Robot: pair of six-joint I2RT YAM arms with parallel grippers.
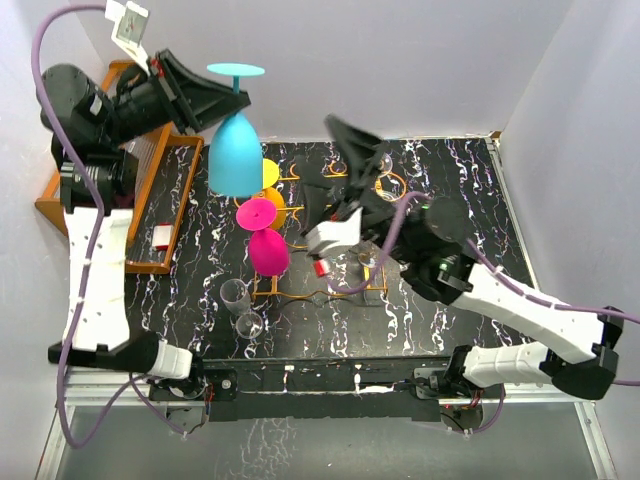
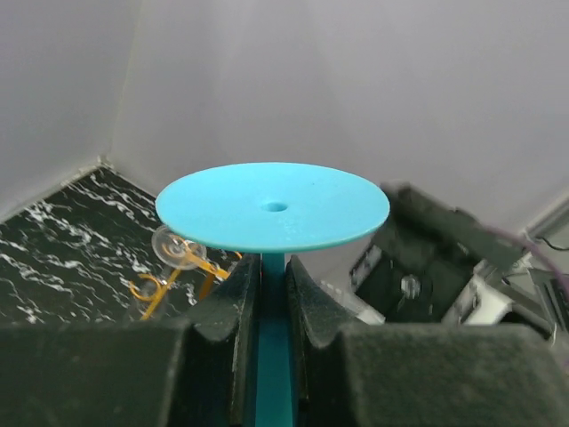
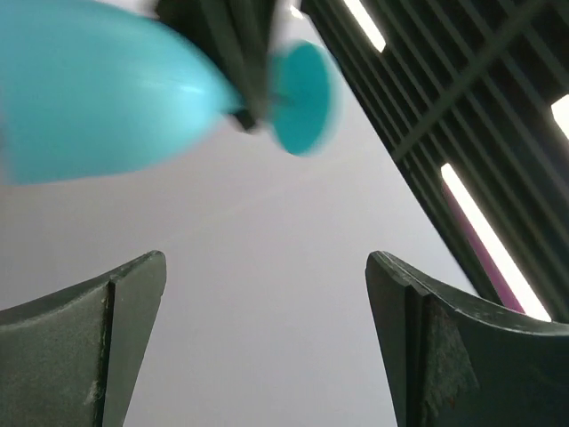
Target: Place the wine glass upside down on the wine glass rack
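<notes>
My left gripper is shut on the stem of a blue wine glass and holds it upside down, foot up, high above the back left of the table. In the left wrist view the blue foot sits just above my closed fingers. The thin orange-gold wire rack stands mid-table. A pink glass, a yellow one and clear glasses hang on it. My right gripper is open and empty, raised over the rack, pointing up; its view shows the blue glass overhead.
A chunky orange wooden slatted rack stands at the left edge. Two clear glasses stand in front of the wire rack. A small red-and-white object lies by the rack. White walls enclose the table.
</notes>
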